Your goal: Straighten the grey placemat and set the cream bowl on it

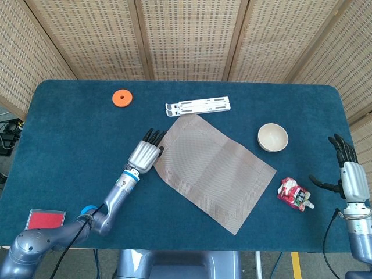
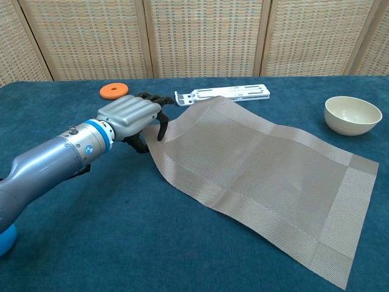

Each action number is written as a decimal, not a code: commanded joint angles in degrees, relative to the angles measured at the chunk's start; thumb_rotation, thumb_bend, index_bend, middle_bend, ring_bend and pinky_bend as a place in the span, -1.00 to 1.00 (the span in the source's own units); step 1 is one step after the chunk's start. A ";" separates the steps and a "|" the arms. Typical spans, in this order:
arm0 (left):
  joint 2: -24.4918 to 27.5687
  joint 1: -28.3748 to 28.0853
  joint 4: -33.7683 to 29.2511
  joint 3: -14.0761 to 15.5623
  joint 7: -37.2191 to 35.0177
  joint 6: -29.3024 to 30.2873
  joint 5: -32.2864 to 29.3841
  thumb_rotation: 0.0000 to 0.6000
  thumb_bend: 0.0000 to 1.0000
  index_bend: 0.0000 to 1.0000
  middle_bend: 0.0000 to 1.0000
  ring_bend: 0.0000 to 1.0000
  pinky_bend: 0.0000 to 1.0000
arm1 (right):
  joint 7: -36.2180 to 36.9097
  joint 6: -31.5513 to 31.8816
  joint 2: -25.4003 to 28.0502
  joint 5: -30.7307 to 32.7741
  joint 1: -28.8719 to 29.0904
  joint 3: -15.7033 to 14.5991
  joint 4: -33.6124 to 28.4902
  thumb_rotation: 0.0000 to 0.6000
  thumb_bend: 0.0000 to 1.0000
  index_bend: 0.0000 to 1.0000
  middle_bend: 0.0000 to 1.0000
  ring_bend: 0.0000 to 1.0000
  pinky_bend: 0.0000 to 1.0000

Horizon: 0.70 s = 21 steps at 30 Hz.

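Placemat (image 1: 214, 171), grey: lies skewed at table centre, nine-o'clock corner lifted and pinched by left hand (image 1: 145, 155). To be turned slowly, kept low. Bowl (image 1: 272, 137), cream: at two o'clock, untouched. Right hand (image 1: 350, 176): released, fingers spread.

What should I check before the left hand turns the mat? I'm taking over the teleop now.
1. Left hand at the mat corner: ok, its fingers reach the edge.
2. Firm hold on the mat: cannot tell.
3. Mat square to the table: not ok, it lies skewed.
4. Bowl off the mat: ok, beside its far right edge.
5. White stand clear of the mat: not ok, the far corner meets it.
6. Right hand out of the way: ok, open at the table's right edge.
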 commanded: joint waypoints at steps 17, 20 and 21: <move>4.03 4.00 -3.92 2.11 -0.67 2.81 1.27 1.00 -0.09 0.26 -1.00 -1.00 -1.00 | -0.21 0.08 0.36 -0.99 0.03 -0.50 -0.75 1.00 -0.41 -0.79 -1.00 -1.00 -1.00; 6.47 5.81 -6.89 3.33 -0.20 4.26 1.87 1.00 -0.09 0.26 -1.00 -1.00 -1.00 | -0.59 0.41 0.37 -1.15 -0.06 -0.54 -0.94 1.00 -0.41 -0.79 -1.00 -1.00 -1.00; 7.30 6.46 -7.96 3.78 -0.11 4.80 2.10 1.00 -0.09 0.26 -1.00 -1.00 -1.00 | -0.74 0.55 0.38 -1.22 -0.10 -0.57 -1.06 1.00 -0.41 -0.79 -1.00 -1.00 -1.00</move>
